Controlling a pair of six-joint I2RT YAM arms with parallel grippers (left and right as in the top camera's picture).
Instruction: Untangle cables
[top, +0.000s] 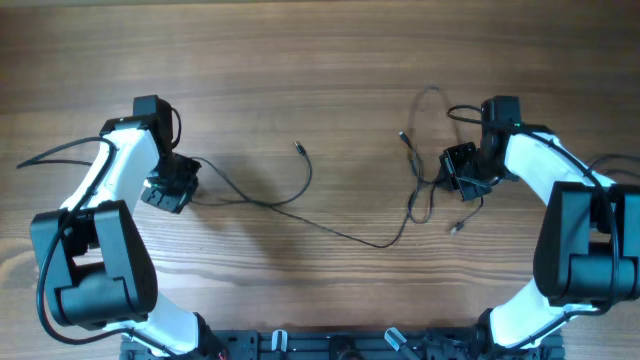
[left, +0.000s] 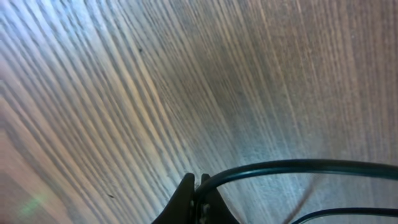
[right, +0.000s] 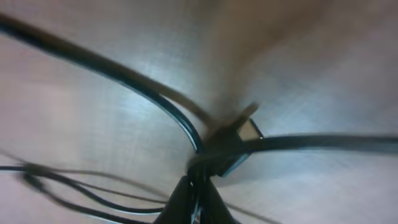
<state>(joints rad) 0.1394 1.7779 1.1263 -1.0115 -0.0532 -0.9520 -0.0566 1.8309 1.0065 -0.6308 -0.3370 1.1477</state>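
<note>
Black claws (top: 178, 186) (top: 458, 172) low on cables (top: 330, 228)

Fixed overhead camera looks straight down on the wooden bench (top: 320, 60), with both arms entering from the lower corners. Each wrist camera skims the wood at very close range, left hand (left: 198, 185) and right hand (right: 196, 186) at bottom centre. All three views share the cables (left: 298, 165).
</note>
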